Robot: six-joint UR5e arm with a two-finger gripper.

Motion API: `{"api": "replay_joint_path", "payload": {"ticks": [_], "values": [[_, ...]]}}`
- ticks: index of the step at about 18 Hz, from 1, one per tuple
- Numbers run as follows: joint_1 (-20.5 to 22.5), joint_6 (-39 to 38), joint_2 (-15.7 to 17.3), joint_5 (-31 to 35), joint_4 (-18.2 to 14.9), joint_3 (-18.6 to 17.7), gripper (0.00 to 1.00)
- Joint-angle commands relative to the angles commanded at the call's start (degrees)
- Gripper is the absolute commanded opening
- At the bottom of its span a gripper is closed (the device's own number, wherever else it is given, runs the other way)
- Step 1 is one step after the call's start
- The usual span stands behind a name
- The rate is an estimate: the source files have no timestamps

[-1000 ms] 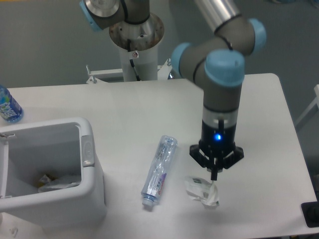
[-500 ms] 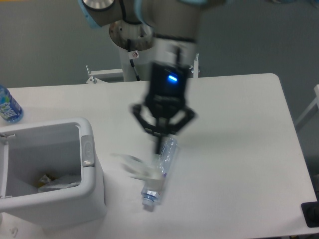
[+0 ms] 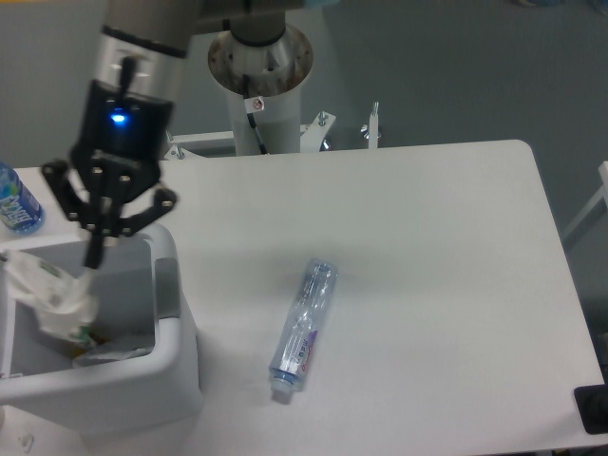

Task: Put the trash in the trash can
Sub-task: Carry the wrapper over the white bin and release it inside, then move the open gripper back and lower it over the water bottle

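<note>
Jaws pinched on wrapper [image 3: 49, 293] over trash can [image 3: 176, 366], bottle [image 3: 304, 323] label (print unreadable)

even, bright overhead light, soft picture; the white surface [image 3: 427, 247] is slightly washed out, faint shadows, and the pincer [image 3: 95, 255] looks mildly blurred.

One fixed camera, high and in front.
It looks down at the table [image 3: 427, 237] towards the robot base [image 3: 261, 85].
</note>
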Motion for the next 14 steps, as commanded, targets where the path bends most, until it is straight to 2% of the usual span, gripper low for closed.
{"api": "replay_joint_path", "payload": {"ticks": [2,6,10,14], "values": [[0.00,-0.18,0.35,-0.09,0.00,0.35,1.00],[1.14,-0.09,0.35,0.00,0.00,0.70,1.00],[8.51,0.61,0.26,0.09,-0.18,0.27,1.00],[15.98,5.08,-3.77,0.44,-0.44,0.36,1.00]]}}
